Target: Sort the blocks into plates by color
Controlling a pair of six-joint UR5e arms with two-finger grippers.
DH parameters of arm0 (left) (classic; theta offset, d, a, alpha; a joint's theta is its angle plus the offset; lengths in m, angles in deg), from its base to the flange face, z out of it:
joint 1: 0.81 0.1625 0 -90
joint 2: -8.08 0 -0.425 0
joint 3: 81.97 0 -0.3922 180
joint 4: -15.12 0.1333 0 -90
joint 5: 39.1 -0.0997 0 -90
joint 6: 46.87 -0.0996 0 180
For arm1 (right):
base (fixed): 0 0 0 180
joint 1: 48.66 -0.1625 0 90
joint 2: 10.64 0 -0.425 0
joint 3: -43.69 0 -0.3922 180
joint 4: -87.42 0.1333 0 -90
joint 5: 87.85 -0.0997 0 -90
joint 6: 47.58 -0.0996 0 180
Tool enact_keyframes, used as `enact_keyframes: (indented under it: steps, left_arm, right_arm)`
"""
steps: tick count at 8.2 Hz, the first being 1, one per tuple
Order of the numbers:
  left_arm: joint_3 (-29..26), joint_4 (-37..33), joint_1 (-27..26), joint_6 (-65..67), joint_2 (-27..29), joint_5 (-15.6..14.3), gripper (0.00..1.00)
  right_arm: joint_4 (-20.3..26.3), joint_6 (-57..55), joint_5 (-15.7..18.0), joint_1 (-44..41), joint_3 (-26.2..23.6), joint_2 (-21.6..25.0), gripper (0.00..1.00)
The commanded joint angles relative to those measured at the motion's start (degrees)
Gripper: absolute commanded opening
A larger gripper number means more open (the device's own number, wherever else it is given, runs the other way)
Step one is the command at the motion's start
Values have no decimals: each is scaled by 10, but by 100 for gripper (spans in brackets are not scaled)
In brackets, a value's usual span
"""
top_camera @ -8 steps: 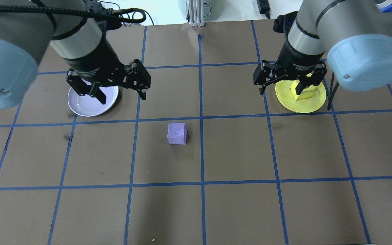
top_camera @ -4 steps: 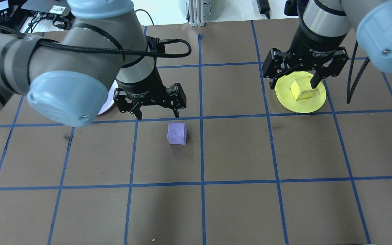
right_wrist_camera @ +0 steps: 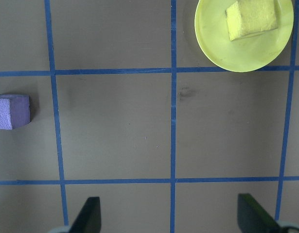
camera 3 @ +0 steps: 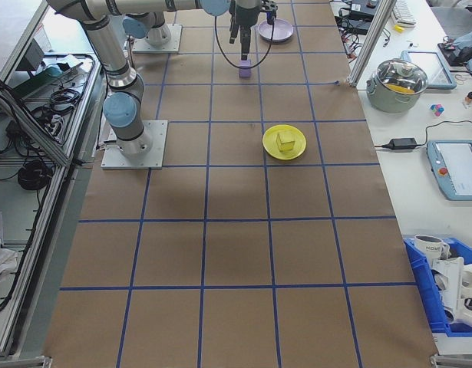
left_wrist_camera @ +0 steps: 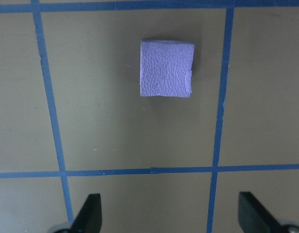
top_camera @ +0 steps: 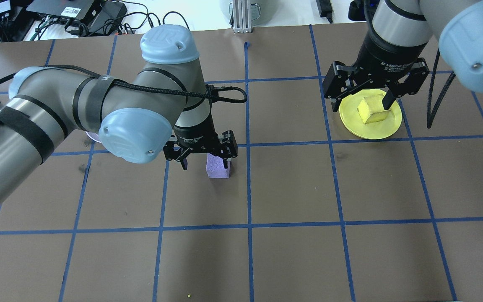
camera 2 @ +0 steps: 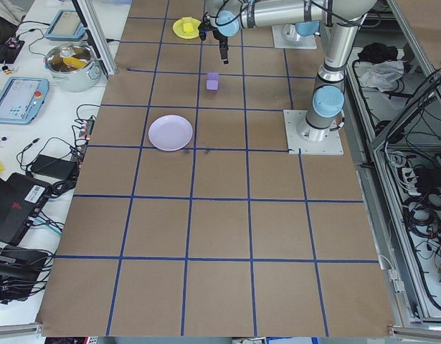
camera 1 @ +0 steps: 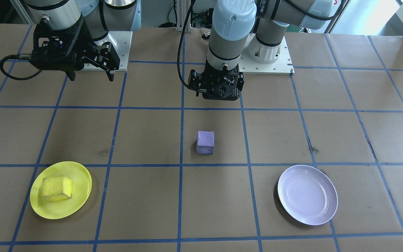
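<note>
The purple block lies on the table near its middle, free of any grip. My left gripper hangs open above the table, just short of that purple block on the robot's side, and nothing is between its fingers. On the yellow plate rests the yellow block. My right gripper hovers open and empty above that plate, back toward the robot. The lavender plate holds nothing; in the overhead view only a sliver of it shows behind my left arm.
Brown paper with a blue tape grid covers the table. A pot, tablets and cables lie on the side bench beyond the table's far edge. The left arm's elbow is up near its base on the robot's side.
My left arm swung from over the lavender plate to the purple block, staying open. My right gripper lifted off the yellow plate, leaving the yellow block on it.
</note>
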Motion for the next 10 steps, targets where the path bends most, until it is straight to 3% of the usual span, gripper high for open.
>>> enact_keyframes:
  steps: [1,5,10]
  left_arm:
    - [2,57,1,55,59,7,100]
    - [5,63,2,68,111,5,100]
    - [5,133,6,68,169,7,100]
  right_arm:
    - [1,0,0,0,-6,2,100]
    - [2,0,2,0,-10,5,100]
    - [2,0,2,0,-10,6,100]
